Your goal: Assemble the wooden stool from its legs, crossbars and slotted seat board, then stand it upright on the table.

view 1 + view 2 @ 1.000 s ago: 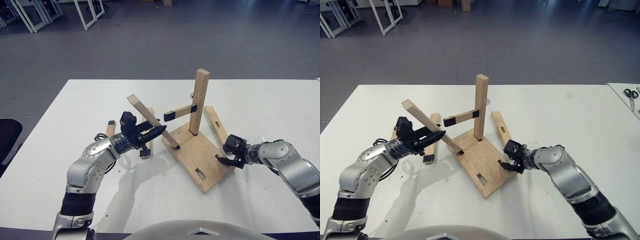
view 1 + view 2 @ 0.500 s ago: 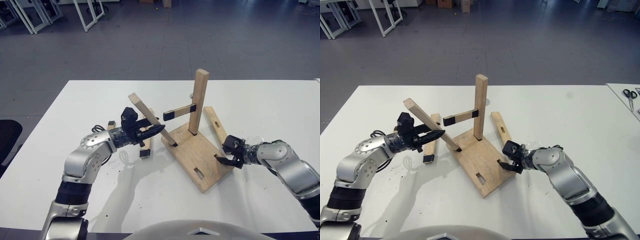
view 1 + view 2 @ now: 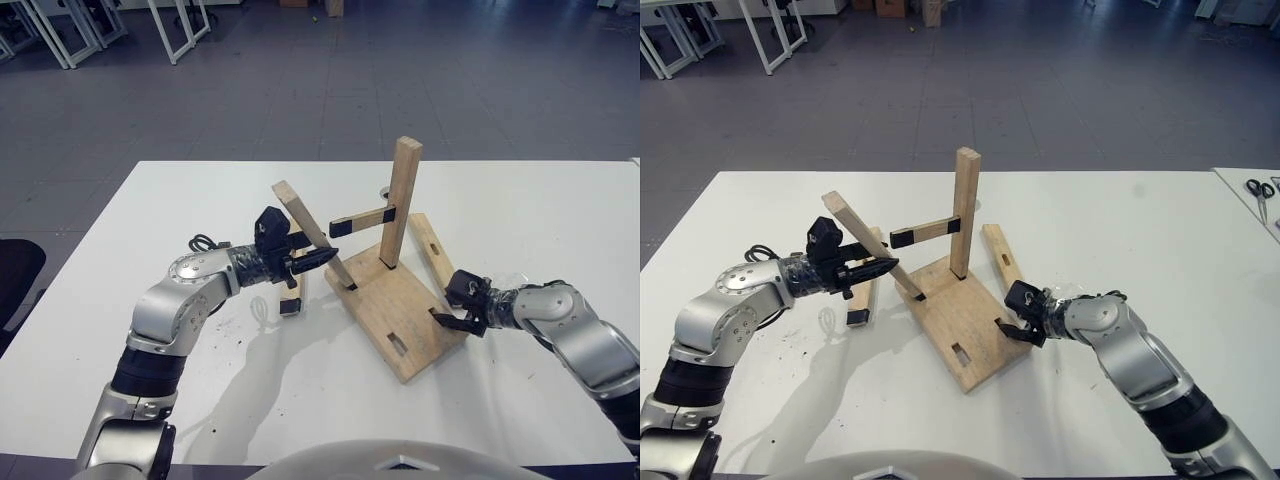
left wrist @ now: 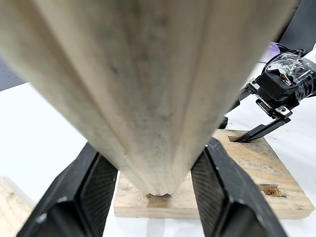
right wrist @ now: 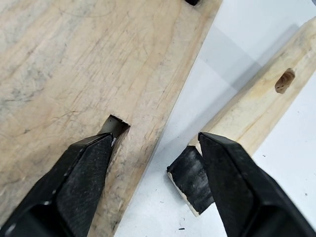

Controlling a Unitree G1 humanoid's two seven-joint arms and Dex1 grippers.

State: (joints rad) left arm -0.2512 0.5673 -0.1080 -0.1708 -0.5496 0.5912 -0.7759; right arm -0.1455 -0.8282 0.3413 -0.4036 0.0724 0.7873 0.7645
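Note:
The slotted seat board (image 3: 405, 318) lies flat on the white table (image 3: 150, 330). One leg (image 3: 399, 203) stands upright in it, with a black-tipped crossbar (image 3: 361, 220) sticking out to the left. My left gripper (image 3: 322, 258) is shut on a second leg (image 3: 311, 233), held slanted with its lower end at the board's near-left corner (image 4: 148, 195). My right gripper (image 5: 158, 148) is open astride the board's right edge: one finger (image 5: 89, 170) rests by a slot, the other (image 5: 232, 173) hangs over the table.
A loose leg (image 3: 430, 248) lies on the table just right of the board, its black-tipped end (image 5: 190, 177) close to my right gripper. Another black-tipped piece (image 3: 866, 292) lies left of the board under my left arm. Scissors (image 3: 1262, 190) rest at the far right.
My left gripper has carried the slanted leg to the right and tipped it steeper, its lower end staying at the board's left corner. The right arm has stayed put.

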